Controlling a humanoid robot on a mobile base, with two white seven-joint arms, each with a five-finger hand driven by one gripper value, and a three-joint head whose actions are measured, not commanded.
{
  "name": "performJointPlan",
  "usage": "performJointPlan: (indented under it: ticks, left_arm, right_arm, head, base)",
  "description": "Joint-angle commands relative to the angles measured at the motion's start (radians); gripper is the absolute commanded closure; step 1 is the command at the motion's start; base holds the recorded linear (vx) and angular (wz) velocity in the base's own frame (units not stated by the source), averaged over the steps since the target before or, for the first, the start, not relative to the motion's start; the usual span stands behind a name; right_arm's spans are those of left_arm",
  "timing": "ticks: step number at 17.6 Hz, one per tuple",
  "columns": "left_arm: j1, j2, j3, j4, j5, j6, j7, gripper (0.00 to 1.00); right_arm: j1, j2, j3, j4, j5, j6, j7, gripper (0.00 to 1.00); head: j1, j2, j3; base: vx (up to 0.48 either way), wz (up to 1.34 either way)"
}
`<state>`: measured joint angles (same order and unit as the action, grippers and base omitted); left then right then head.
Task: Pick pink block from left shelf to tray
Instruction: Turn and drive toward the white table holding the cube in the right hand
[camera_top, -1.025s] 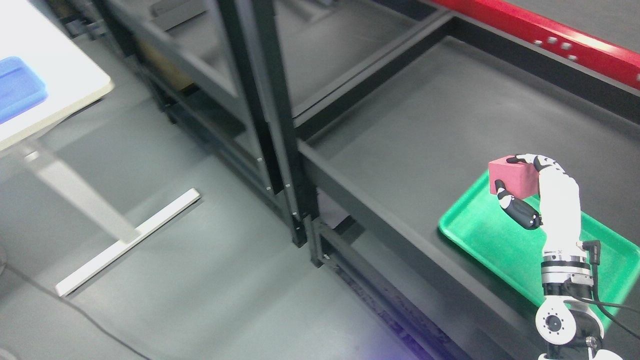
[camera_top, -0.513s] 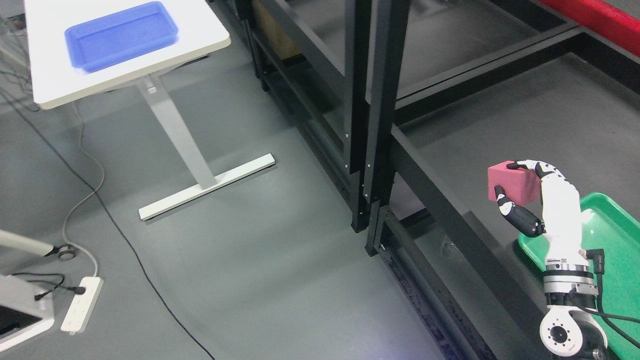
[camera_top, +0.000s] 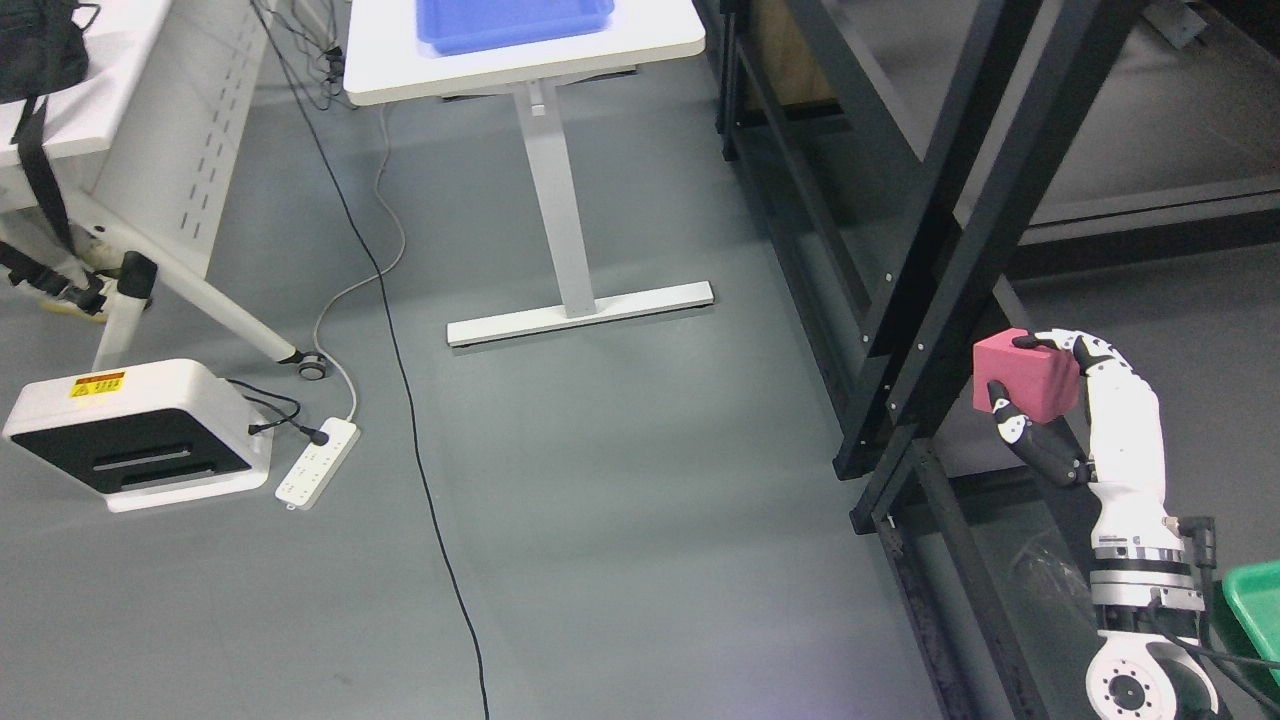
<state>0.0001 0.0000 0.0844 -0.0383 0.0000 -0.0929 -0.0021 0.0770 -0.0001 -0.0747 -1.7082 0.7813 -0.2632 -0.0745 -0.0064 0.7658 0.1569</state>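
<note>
My right hand (camera_top: 1040, 395) is shut on the pink block (camera_top: 1024, 375), with fingers over its top and the thumb under it. It holds the block in the air in front of the black shelf frame (camera_top: 940, 300), at the right of the head view. A blue tray (camera_top: 510, 20) sits on a white table (camera_top: 520, 55) at the top middle. A corner of a green tray (camera_top: 1255, 610) shows at the lower right edge. The left arm is out of view.
The white table's leg and foot (camera_top: 580, 310) stand on the grey floor. A black cable (camera_top: 420, 470) runs across the floor. A white power strip (camera_top: 318, 462) and a white-and-black box (camera_top: 135, 435) lie at the left. Another white table (camera_top: 150, 150) stands at upper left.
The whole picture has shifted right: the camera turned left, away from the shelf and green tray toward the white table. My right hand keeps the same hold on the pink block.
</note>
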Motion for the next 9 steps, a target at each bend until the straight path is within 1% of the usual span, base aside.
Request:
performJointPlan:
  ticks: [1,5,9]
  left_arm:
    - [-0.011,0.017,0.0,0.0,-0.002,-0.001,0.001,0.0]
    - [-0.011,0.017,0.0,0.0,-0.002,-0.001,0.001,0.0]
    - [-0.011,0.017,0.0,0.0,-0.002,-0.001,0.001,0.0]
  right_arm:
    - [0.015,-0.023,-0.002,-0.013,-0.01,-0.002,-0.002,1.0]
    - [0.024,-0.017,-0.005,-0.013,-0.011,0.002,0.001,1.0]
    - [0.058,-0.017,0.004,-0.013,-0.013,-0.002,-0.01,1.0]
  head:
    - [0.0,0.0,0.0]
    - [0.0,0.0,0.0]
    - [0.0,0.0,0.0]
  base:
    - [-0.029,0.41]
    - [-0.012,0.3]
    - [0.003,0.16]
